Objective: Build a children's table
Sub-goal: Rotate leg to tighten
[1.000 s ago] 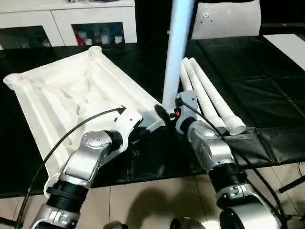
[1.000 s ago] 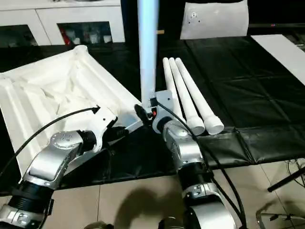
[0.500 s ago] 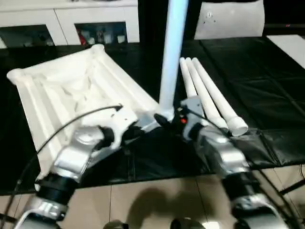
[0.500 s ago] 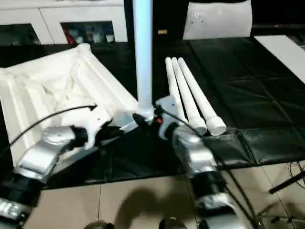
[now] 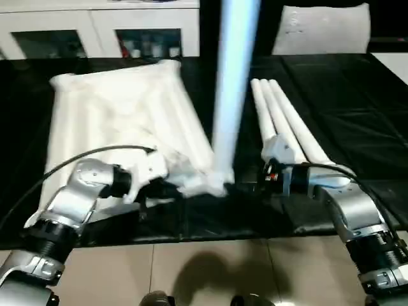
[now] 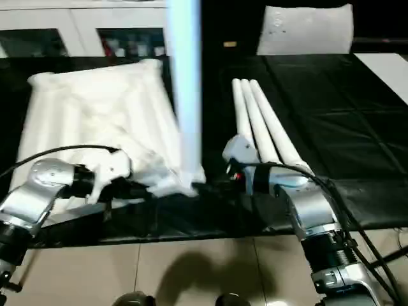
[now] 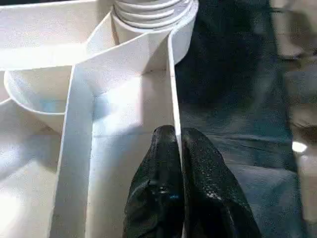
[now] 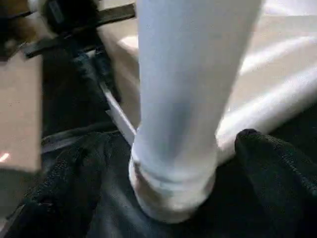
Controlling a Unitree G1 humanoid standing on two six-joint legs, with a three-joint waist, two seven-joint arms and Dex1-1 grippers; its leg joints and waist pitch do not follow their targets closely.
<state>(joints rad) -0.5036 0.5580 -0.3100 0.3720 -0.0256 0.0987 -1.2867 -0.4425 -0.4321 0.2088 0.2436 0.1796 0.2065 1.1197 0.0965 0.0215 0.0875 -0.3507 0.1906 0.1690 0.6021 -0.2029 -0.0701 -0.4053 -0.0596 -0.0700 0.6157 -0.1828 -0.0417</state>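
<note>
Right hand (image 8: 173,163) spread wide, fingers either side of the upright leg (image 5: 231,89) but not gripping, leg's long axis vertical and seated in the near corner socket of the upturned table top (image 5: 121,108); left hand (image 7: 177,163) nearer, pinching that corner's rim rib, forearm reaching in level.

**A lab or test room set up for a robot**

Black sheeting (image 5: 331,95) covers the work surface, taped in panels. Behind it stands a white cabinet (image 5: 95,32) with glass doors, small bottles on its shelves. Pale floor tiles (image 5: 210,268) run below, and cables trail off the robot's silver arms (image 5: 76,197).
</note>
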